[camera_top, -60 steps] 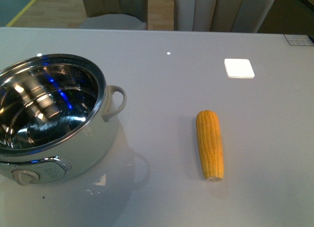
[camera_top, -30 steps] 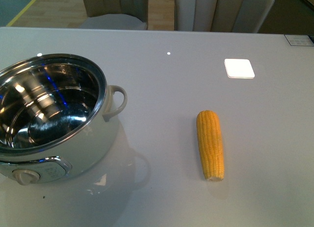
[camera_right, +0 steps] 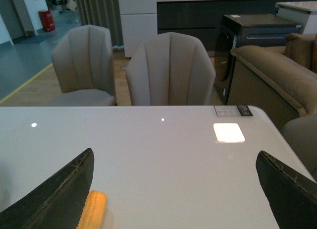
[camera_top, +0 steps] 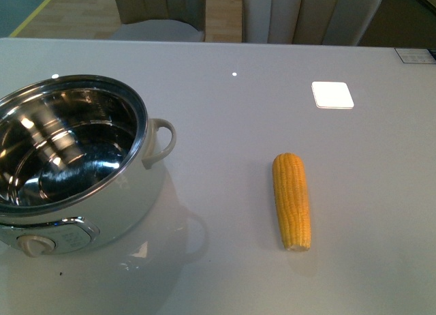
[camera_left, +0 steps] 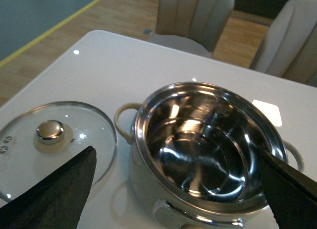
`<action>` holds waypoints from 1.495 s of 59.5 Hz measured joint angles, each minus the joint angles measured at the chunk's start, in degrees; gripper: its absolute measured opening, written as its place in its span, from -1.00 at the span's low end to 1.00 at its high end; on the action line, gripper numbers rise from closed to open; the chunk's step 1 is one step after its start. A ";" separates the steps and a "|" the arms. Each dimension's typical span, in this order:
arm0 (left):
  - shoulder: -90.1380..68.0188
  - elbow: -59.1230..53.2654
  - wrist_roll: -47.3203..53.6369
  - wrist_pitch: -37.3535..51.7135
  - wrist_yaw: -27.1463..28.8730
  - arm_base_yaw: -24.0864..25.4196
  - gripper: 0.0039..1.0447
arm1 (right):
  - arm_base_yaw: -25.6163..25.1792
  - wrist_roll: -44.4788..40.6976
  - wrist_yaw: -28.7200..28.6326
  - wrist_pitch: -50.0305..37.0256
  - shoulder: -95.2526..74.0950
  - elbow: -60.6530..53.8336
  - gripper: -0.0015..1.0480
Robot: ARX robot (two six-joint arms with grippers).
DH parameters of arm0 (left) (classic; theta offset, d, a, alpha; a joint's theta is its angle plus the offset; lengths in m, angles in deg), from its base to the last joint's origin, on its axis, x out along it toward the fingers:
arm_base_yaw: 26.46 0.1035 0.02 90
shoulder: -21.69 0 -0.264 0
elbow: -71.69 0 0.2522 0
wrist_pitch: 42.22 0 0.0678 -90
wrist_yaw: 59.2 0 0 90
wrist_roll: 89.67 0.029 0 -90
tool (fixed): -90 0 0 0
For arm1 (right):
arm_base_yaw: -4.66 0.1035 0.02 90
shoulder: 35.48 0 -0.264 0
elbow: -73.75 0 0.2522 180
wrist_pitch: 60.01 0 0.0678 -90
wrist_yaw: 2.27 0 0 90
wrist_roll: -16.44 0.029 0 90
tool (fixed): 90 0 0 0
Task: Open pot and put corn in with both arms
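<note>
The cream-white pot [camera_top: 75, 158] stands open at the table's left, its shiny steel inside empty; it also shows in the left wrist view [camera_left: 208, 149]. Its glass lid [camera_left: 52, 137] with a steel knob lies flat on the table beside the pot. The yellow corn [camera_top: 292, 200] lies alone on the table right of the pot; its tip shows in the right wrist view [camera_right: 91, 209]. My left gripper [camera_left: 178, 189] is open and empty above the pot's near rim. My right gripper [camera_right: 173, 189] is open and empty above the table, the corn tip by one finger. Neither arm shows in the front view.
A white square patch [camera_top: 332, 95] lies on the grey table [camera_top: 225, 110] at the back right. Upholstered chairs [camera_right: 168, 70] stand behind the table's far edge, a sofa [camera_right: 267, 85] off to the right. A small label [camera_top: 414, 55] sits at the far right corner.
Only the blue reflections inside the pot have faded; the pot and corn have not moved.
</note>
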 joint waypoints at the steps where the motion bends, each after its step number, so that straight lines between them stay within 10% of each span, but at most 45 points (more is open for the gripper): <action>1: -0.07 0.00 0.07 0.09 0.15 -0.11 0.87 | 0.00 0.02 0.00 0.00 0.00 0.00 0.83; 12: 5.07 -0.79 5.31 15.08 0.13 -5.35 0.32 | 0.00 0.00 -0.04 0.00 0.00 0.00 0.83; 33: 18.34 -0.13 7.08 -1.53 0.72 -6.38 -0.95 | 0.00 0.00 0.00 0.00 0.00 -0.02 0.83; 52: 18.27 -0.11 7.17 -1.95 0.61 -6.38 -0.91 | 0.00 0.00 -0.02 0.00 0.00 0.00 0.83; 80: 18.27 -0.11 7.21 -1.95 0.59 -6.38 0.88 | 0.00 0.00 -0.02 0.00 0.00 0.00 0.83; 89: 18.27 -0.11 7.34 -1.95 0.59 -6.38 0.87 | 0.00 0.00 -0.02 0.00 0.00 -0.02 0.83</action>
